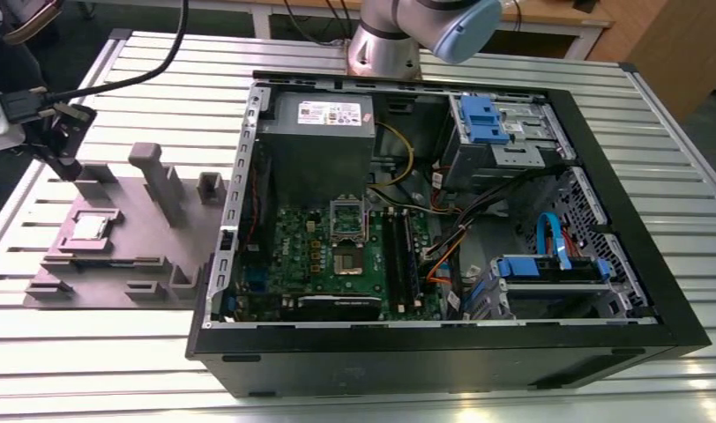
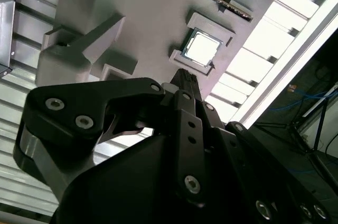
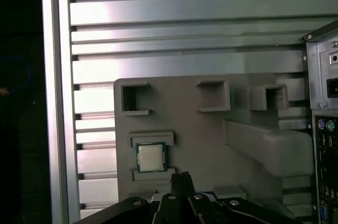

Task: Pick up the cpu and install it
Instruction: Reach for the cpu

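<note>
— End effector?
— The end effector [image 3: 182, 180] is pressed together and empty, near the cpu [image 3: 151, 157], which lies in a recess of the grey tray [image 3: 174, 110].
— Around it?
— Ribbed metal counter [image 1: 123, 352]. In the exterior view, the tray sits at nine o'clock of the open computer case [image 1: 452, 352].

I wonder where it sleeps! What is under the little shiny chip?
The cpu lies on the grey plastic tray, between two raised blocks, and the tray rests on the slatted metal table. The spot right beneath the cpu is hidden by it.
</note>
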